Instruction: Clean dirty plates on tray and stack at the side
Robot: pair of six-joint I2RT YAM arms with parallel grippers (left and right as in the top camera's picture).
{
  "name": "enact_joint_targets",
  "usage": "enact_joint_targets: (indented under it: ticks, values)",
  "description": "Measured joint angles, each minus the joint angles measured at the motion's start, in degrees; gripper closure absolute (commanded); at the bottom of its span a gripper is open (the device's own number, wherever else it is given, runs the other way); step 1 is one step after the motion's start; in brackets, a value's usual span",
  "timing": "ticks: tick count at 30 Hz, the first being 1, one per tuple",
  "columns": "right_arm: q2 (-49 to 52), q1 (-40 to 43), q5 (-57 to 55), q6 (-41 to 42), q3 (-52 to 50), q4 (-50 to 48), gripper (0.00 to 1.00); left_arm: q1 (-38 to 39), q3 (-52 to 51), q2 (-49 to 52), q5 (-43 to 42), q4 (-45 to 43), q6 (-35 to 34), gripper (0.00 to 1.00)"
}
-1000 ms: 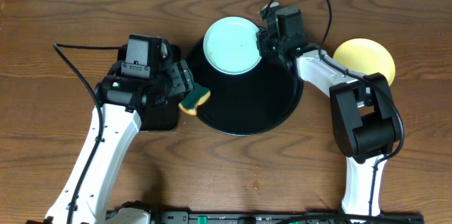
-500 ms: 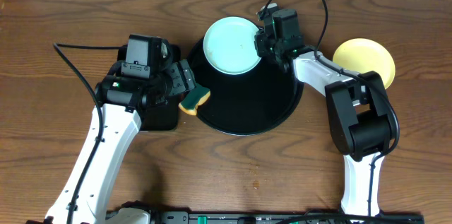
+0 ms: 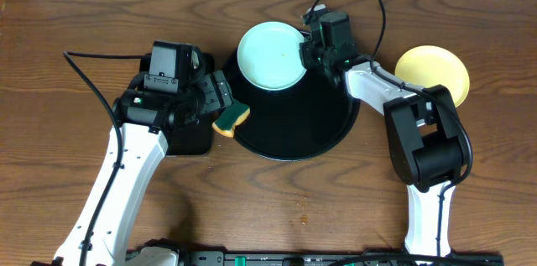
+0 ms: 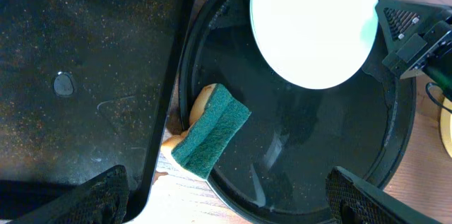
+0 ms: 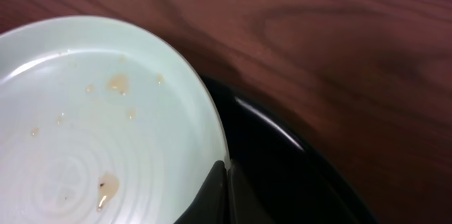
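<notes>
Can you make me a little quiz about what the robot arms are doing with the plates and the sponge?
1. True or false: the sponge lies across the round tray's rim.
2. The right gripper is pinching: A) the sponge, B) the mint plate's rim, C) nothing.
3. Is the left gripper open or shut?

Key: 1 true. 2 C. 3 open.

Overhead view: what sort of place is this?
Probably a lab tabletop rig, not a kitchen: wooden table, a sponge at the rim of the round black tray, a smeared mint plate.
</notes>
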State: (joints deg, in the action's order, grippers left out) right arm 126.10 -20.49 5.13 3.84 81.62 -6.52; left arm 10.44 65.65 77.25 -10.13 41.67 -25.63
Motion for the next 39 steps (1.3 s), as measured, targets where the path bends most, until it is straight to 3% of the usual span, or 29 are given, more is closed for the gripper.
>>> enact_joint_targets:
  ticks: [4, 7, 8, 9, 10, 13, 15, 18, 23, 27, 32, 33, 34, 39]
  values:
    - [-0.4, 0.0, 0.0, 0.0, 0.0, -0.5, 0.99, 0.0, 0.0, 0.0, 0.0, 0.0, 0.0, 0.11]
    - [-2.5, 0.0, -0.1, 0.3, 0.0, 4.3, 0.99, 0.0, 0.0, 0.0, 0.0, 0.0, 0.0, 0.11]
    - [-3.3, 0.0, 0.0, 0.8, 0.0, 6.4, 0.92, 0.0, 0.0, 0.0, 0.0, 0.0, 0.0, 0.11]
    - [-4.6, 0.0, 0.2, 1.9, 0.0, 9.9, 0.77, 0.0, 0.0, 0.0, 0.0, 0.0, 0.0, 0.11]
    - [-5.7, 0.0, 0.7, 3.2, 0.1, 12.6, 0.68, 0.0, 0.0, 0.0, 0.0, 0.0, 0.0, 0.11]
    - [-8.3, -0.1, 4.4, 7.5, 0.2, 18.5, 0.59, 0.0, 0.0, 0.0, 0.0, 0.1, 0.0, 0.11]
    - [-9.0, -0.8, 6.9, 10.7, 0.4, 21.9, 0.61, 0.0, 0.0, 0.0, 0.0, 0.1, 0.0, 0.11]
    - [-8.9, -3.1, 9.3, 16.8, 0.3, 25.7, 0.76, 0.0, 0.0, 0.0, 0.0, 0.1, 0.0, 0.1]
    - [-8.9, -8.0, 9.8, 28.6, 0.3, 26.9, 0.72, 0.0, 0.0, 0.0, 0.0, 0.1, 0.0, 0.1]
    - [-8.9, -12.3, 5.8, 38.4, 0.3, 27.0, 0.55, 0.0, 0.0, 0.0, 0.0, 0.1, 0.0, 0.11]
    - [-8.9, -15.9, -1.5, 49.2, 0.3, 27.4, 0.47, 0.0, 0.0, 0.0, 0.0, 0.1, 0.0, 0.1]
    - [-8.9, -16.3, -2.7, 51.8, 0.3, 27.4, 0.31, -0.1, 0.0, 0.0, 0.0, 0.1, 0.0, 0.11]
    - [-8.9, -16.5, -3.7, 54.1, 0.3, 27.4, 0.03, 0.0, 0.0, 0.0, 0.0, 0.1, 0.0, 0.11]
    - [-8.9, -16.7, -6.4, 59.9, 0.3, 24.2, 0.02, 0.0, 0.0, 0.0, 0.0, 0.1, 0.0, 0.11]
